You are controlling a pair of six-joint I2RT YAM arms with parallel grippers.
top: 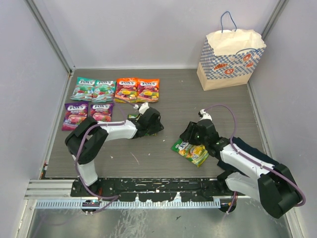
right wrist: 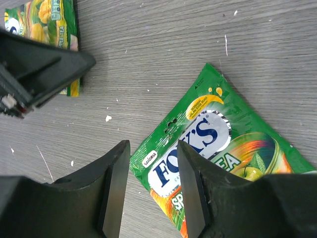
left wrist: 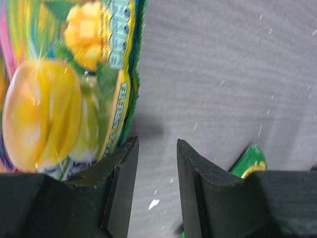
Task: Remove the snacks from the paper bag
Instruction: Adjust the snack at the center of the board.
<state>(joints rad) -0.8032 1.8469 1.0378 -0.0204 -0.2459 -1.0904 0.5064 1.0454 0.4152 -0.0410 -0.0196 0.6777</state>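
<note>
Lying flat in rows at the far left of the grey wood-grain table (top: 168,94) are two teal glossy candy packets (top: 81,89), with two purple glossy candy packets (top: 75,115) nearer the arms and two orange glossy candy packets (top: 126,89) just to the right of the teal pair. Next comes the left gripper (left wrist: 157,144), low over the table, its jaws partly apart with only bare tabletop between them, holding nothing. A yellow-green glossy candy packet (left wrist: 59,99) lies just beside one finger. Further right, the right gripper (right wrist: 153,146) hovers, likewise partly parted and empty, above the corner of a green glossy candy packet (right wrist: 213,144). Upright in the far right corner stands the beige paper gift bag (top: 229,62), well apart from every packet.
</note>
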